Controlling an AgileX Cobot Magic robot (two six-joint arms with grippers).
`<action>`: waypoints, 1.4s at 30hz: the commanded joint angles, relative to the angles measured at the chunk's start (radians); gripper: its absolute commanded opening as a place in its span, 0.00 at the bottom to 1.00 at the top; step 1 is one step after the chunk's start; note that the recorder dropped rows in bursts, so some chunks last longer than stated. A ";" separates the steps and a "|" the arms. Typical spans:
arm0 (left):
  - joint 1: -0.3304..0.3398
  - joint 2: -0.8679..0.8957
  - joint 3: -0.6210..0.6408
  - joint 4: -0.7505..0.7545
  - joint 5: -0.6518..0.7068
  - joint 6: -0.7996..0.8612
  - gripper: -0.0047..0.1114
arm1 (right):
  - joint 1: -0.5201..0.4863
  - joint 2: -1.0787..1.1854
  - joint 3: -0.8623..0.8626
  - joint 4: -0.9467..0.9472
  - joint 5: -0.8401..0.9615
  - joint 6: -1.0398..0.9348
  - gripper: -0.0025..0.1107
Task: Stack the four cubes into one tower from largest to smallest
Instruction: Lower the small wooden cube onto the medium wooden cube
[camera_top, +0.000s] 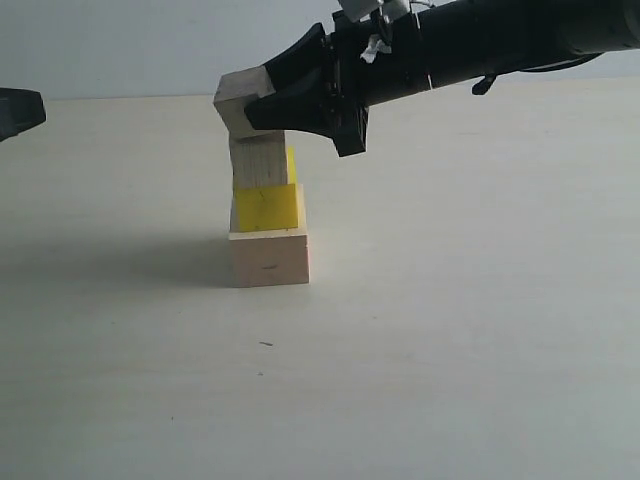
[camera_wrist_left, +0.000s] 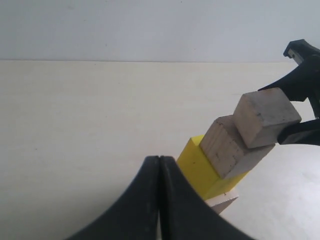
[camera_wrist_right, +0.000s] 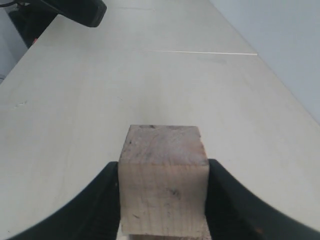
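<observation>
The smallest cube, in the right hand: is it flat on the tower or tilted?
Tilted. In the exterior view the smallest cube leans, one corner lowest over the medium cube, gripped by the right hand.

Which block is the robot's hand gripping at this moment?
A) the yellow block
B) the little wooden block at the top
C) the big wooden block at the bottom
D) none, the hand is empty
B: the right hand has a finger pressed against each side of the smallest wood cube, holding it tilted at the top of the stack, above the medium wood cube.
</observation>
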 joint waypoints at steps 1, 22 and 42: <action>0.000 -0.007 0.006 -0.004 0.006 0.004 0.04 | 0.000 0.000 -0.005 0.004 0.009 0.025 0.02; 0.000 -0.007 0.006 -0.004 0.021 0.009 0.04 | 0.000 0.000 -0.005 0.002 -0.011 0.025 0.02; 0.000 -0.007 0.006 -0.004 0.021 0.011 0.04 | 0.000 0.000 -0.005 0.002 -0.042 0.025 0.39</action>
